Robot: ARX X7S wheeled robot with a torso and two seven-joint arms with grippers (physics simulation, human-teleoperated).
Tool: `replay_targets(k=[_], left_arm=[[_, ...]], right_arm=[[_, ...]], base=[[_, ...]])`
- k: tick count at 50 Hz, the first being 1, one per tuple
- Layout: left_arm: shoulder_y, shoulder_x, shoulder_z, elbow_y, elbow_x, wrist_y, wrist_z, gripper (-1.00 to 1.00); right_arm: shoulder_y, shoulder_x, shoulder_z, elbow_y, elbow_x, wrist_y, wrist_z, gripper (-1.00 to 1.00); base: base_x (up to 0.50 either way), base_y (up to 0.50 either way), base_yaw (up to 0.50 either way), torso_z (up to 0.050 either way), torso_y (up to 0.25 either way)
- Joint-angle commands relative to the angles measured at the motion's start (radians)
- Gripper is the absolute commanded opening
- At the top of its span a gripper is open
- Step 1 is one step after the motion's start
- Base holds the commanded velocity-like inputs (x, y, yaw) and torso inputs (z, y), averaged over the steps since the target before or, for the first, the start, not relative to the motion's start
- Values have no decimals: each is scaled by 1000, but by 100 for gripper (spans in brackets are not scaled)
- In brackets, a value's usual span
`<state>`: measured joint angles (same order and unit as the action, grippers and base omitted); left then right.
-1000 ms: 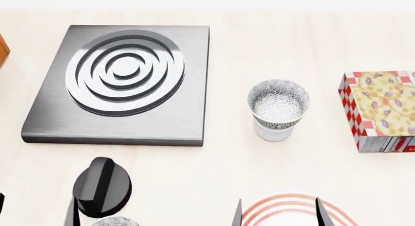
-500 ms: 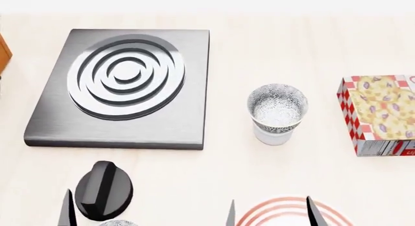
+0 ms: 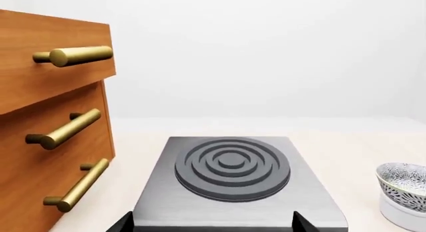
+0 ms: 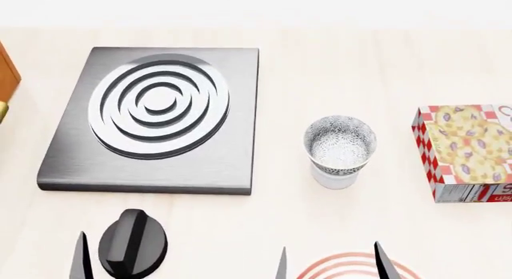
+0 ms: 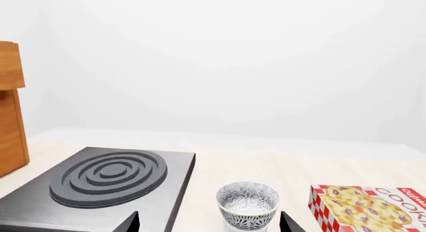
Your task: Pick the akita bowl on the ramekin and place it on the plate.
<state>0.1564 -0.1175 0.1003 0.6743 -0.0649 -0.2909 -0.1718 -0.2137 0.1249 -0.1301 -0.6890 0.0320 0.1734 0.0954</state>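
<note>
The akita bowl (image 4: 340,144), grey-and-white leafy patterned, sits upright in the white ramekin (image 4: 334,179) right of the stove plate; it also shows in the right wrist view (image 5: 248,204) and at the edge of the left wrist view (image 3: 403,183). Only the far red-ringed rim of the plate (image 4: 320,266) shows at the head view's bottom edge. My right gripper (image 4: 330,268) hangs open over the plate, short of the bowl, with nothing between its fingers (image 5: 131,222). My left gripper (image 3: 211,224) is open and empty near the stove plate's front edge.
A grey stove plate (image 4: 152,117) with raised rings lies at the left. A black knob (image 4: 132,243) stands in front of it. A red-checked cookie box (image 4: 468,153) lies right of the bowl. A wooden drawer cabinet (image 3: 53,142) with brass handles stands at the far left.
The head view has shifted, so the stove plate, bowl and box sit lower in the picture and less of the plate shows. Both grippers stay open; the bowl has not moved on the ramekin.
</note>
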Motion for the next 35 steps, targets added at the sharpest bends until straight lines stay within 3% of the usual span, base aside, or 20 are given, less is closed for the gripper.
replay_targets(k=[1,5,11,18,35], left_arm=[[23,-10,-14,-2,-39,71,13,100],[26,-14,-13,-3,-43,84,8,100],[26,-21,-11,-6,-54,94,5,100],[28,-28,-5,-8,-50,98,-7,100],[25,-40,1,-3,-69,91,-29,100]], right_arm=[[-2,9,-1,-9,8,0,9,100],[-1,14,-4,-9,10,0,14,100],[1,20,-7,-6,16,-2,21,100],[1,26,-13,-4,18,-3,29,100],[3,42,-27,-3,25,-5,45,100]], base=[[0,0,0,50,0],[0,0,0,50,0],[0,0,0,0,0],[0,0,0,0,-250],[0,0,0,0,0]])
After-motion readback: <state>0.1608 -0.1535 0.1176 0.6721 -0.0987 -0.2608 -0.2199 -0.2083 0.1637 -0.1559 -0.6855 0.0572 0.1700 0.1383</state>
